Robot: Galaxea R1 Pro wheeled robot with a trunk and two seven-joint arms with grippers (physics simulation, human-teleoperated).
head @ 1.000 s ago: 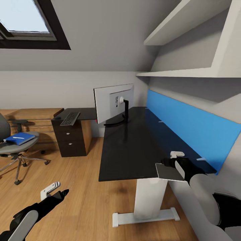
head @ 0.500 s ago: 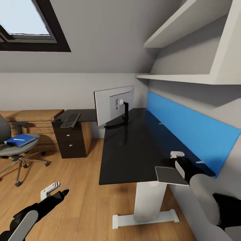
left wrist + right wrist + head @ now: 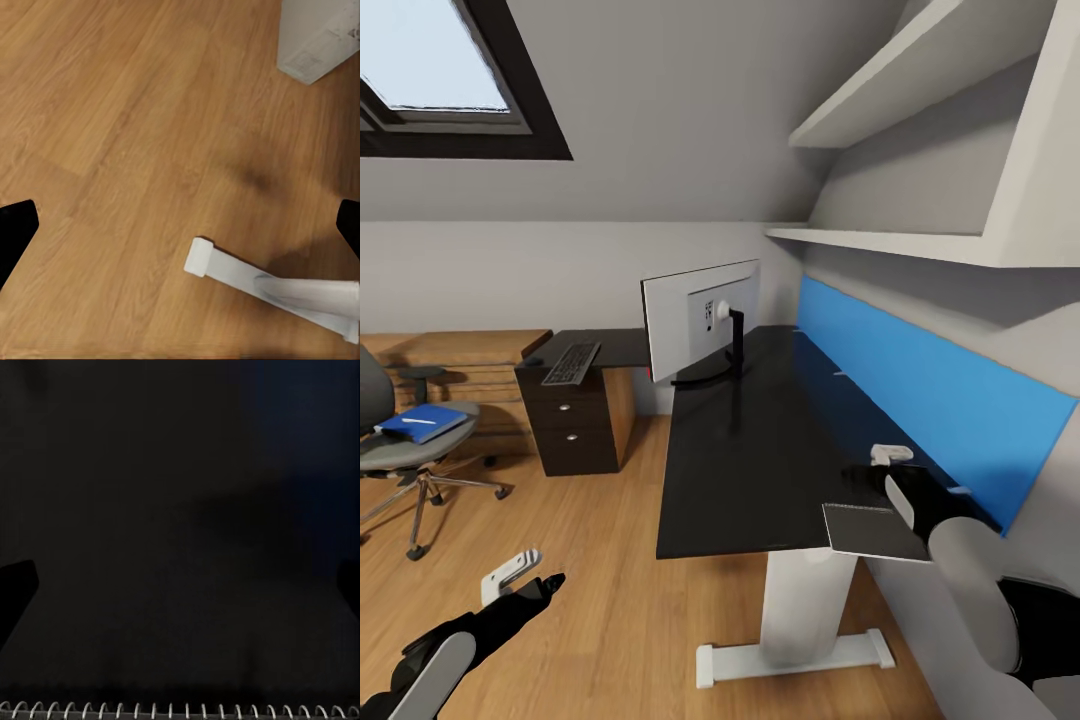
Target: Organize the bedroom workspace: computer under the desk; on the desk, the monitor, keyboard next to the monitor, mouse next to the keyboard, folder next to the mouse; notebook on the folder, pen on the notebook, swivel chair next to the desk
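Black notebook [image 3: 875,530] lying at desk [image 3: 750,450] corner, overhanging edge. Right gripper spread, empty. Left gripper [image 3: 525,578] spread, empty. Folder [image 3: 420,422] on chair [image 3: 405,450].

Left arm low at the robot's left side, forearm angled forward and slightly inward, left pincer [image 3: 525,583] over the floor, nothing between its fingers; in the left wrist view the two black fingertips [image 3: 16,229] sit at opposite frame edges, spread wide. Right arm bent at the elbow, pale forearm rising from the lower right, black wrist forward, right pincer [image 3: 875,492] spread wide and empty just beyond the notebook [image 3: 872,528] at the desk [image 3: 750,450] near corner.
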